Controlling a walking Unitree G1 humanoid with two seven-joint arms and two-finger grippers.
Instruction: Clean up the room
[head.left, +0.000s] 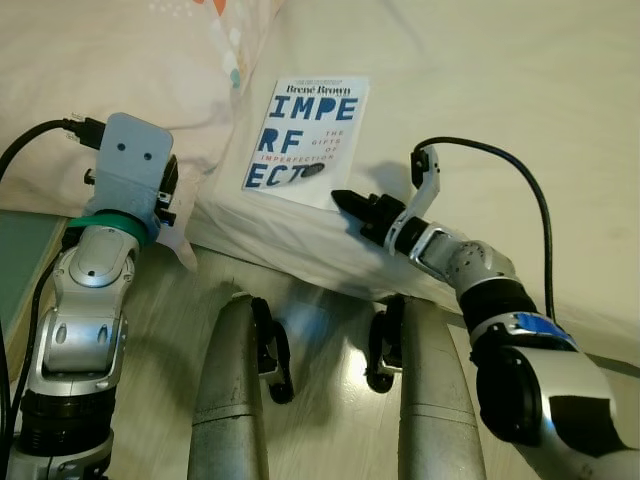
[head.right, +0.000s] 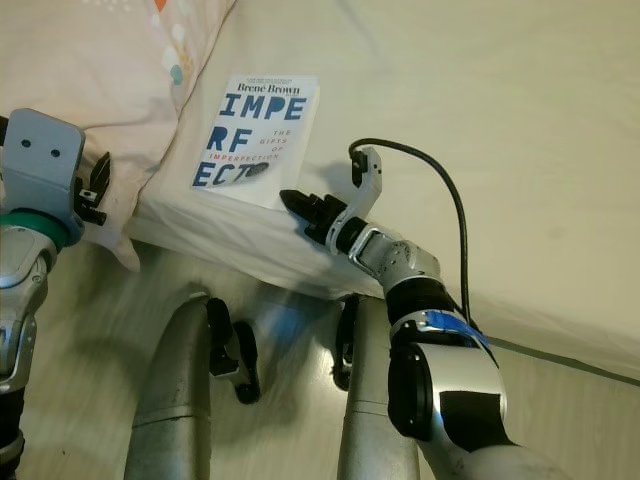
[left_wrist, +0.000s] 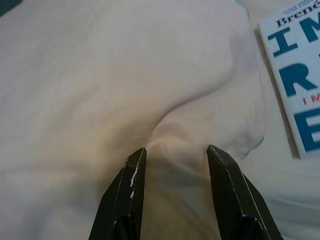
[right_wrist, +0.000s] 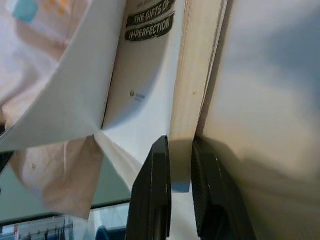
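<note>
1. Nearest you, the robot's two rounded silver legs (head.left: 232, 400) stand on a pale, glossy wood-look floor (head.left: 330, 350), right against the edge of the bed (head.left: 480, 90).

2. Your left arm, brushed silver with a teal band at the wrist, rises bent at the elbow; its light-blue camera housing sits against the hanging corner of a soft, pinkish pillow (head.left: 110, 60).

3. The left gripper (left_wrist: 175, 155) has its two black, wedge-shaped fingers set apart, with a fold of the pillow's cloth bulging between the tips; you cannot tell from the pictures whether they press it.

4. Your right arm, silver with a blue ring and a black looping cable, reaches forward and leftward over the mattress edge, wrist level with the bedding.

5. The right gripper (head.left: 348, 203) has its fingers drawn close, a narrow gap between them, at the book's near corner; its wrist view shows the cream page edge running down into that gap.

6. The book (head.left: 310, 135) is a white, flat paperback with large blue block letters and small red text, lying face up on the smooth cream sheet near the bed's edge, just beside the pillow
</note>
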